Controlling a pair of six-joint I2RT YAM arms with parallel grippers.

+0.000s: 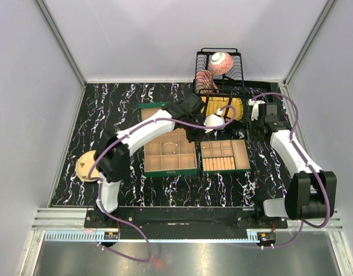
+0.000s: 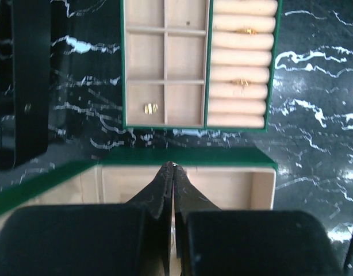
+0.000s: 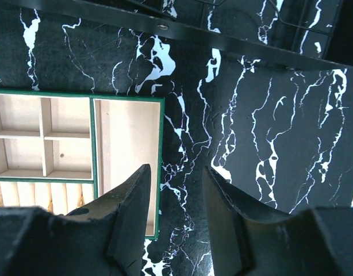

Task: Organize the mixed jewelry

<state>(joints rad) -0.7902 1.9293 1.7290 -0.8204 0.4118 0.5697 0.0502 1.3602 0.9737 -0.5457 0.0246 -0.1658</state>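
My left gripper [image 2: 174,167] is shut, with a tiny silvery piece pinched at its tips. It hangs over the right end of the large green box [image 2: 234,184] with beige lining. Ahead lies the small green box [image 2: 194,124]. Gold pieces [image 2: 245,31] sit on its rolls, and another [image 2: 150,107] lies in a compartment. In the top view the left gripper [image 1: 195,137] sits between the large box [image 1: 165,163] and the small box [image 1: 240,152]. A thin hoop [image 1: 171,144] lies in the large box. My right gripper [image 3: 175,169] is open and empty over the table, right of the small box [image 3: 130,144].
A black dish rack [image 1: 219,75] with a patterned bowl [image 1: 221,62] stands at the back, its base showing in the right wrist view [image 3: 165,27]. A round gold plate [image 1: 84,167] lies at the left, partly behind the left arm. The right arm [image 1: 288,146] reaches up the right side.
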